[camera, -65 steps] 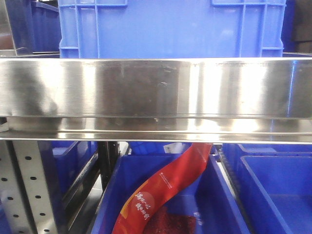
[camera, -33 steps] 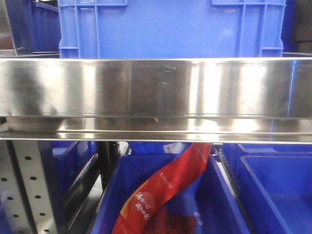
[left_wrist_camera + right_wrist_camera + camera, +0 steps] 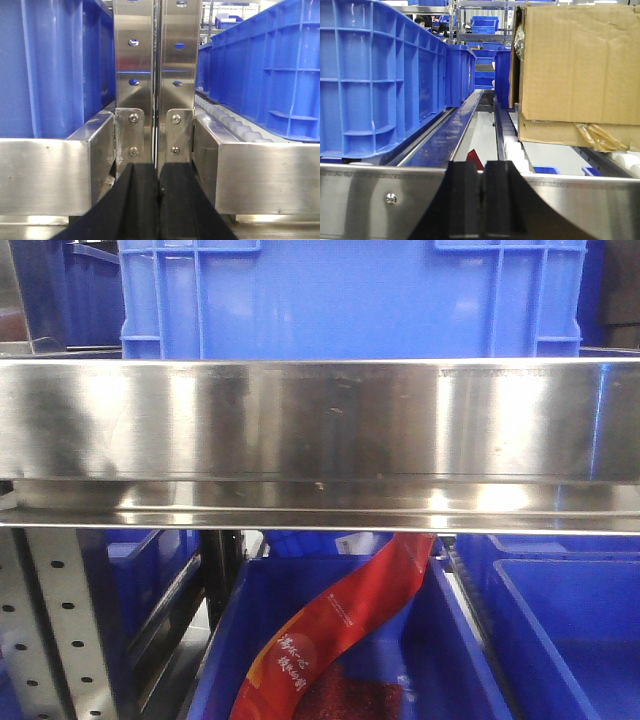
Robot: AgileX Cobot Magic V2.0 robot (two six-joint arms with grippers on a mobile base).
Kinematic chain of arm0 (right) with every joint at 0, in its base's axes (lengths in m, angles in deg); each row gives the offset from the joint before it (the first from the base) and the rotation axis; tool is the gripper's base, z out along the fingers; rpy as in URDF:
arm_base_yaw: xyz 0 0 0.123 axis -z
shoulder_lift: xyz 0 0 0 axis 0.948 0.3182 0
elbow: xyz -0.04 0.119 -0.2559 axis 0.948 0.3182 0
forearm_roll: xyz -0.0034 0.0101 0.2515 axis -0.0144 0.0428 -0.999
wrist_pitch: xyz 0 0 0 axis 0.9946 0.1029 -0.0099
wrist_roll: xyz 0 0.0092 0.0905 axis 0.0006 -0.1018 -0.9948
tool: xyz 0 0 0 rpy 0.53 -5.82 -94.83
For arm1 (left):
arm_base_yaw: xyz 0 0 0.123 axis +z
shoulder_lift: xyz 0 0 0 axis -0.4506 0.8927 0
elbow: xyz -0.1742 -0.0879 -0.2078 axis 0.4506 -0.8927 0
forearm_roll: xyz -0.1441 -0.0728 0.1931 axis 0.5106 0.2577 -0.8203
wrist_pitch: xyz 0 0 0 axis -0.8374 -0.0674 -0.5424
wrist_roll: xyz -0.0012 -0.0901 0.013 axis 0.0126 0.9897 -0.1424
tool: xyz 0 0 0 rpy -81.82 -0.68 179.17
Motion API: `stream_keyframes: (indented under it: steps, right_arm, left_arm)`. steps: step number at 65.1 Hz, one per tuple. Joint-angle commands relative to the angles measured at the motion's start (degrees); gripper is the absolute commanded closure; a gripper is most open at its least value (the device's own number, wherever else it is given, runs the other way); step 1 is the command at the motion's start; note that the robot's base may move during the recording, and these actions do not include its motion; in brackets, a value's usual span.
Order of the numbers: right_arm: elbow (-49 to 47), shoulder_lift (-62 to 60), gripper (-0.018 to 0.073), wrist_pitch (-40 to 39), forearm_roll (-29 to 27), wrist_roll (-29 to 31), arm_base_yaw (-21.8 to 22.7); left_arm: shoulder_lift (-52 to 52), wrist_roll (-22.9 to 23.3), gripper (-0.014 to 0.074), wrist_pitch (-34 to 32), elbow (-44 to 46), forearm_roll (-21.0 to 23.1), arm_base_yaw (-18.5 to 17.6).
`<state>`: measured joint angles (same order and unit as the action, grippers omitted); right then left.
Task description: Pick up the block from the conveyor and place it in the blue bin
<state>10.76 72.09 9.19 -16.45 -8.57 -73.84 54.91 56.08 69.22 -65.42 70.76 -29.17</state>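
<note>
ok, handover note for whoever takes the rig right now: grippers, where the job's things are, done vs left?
Left gripper: shut, empty, facing a steel upright between blue crates.
Right gripper: shut, empty, behind a steel rail, with a blue crate on its left and a cardboard box on its right.
No block shows in any view.
Done: nothing visible. Left: find the block, grab it, bin it.

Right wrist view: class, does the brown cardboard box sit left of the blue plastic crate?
No, the brown cardboard box sits right of the blue plastic crate.
</note>
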Motion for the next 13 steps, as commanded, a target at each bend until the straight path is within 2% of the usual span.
stream_keyframes:
  steps: [1, 13]
  right_arm:
    - [0.00, -0.44, 0.0721, -1.33, 0.40, 0.11, 0.30]
    - [0.00, -0.44, 0.0721, -1.33, 0.40, 0.11, 0.30]
  left_arm:
    - [-0.32, 0.00, 0.0707, -0.36, 0.12, -0.16, 0.01]
    - [-0.32, 0.00, 0.0707, -0.36, 0.12, -0.16, 0.01]
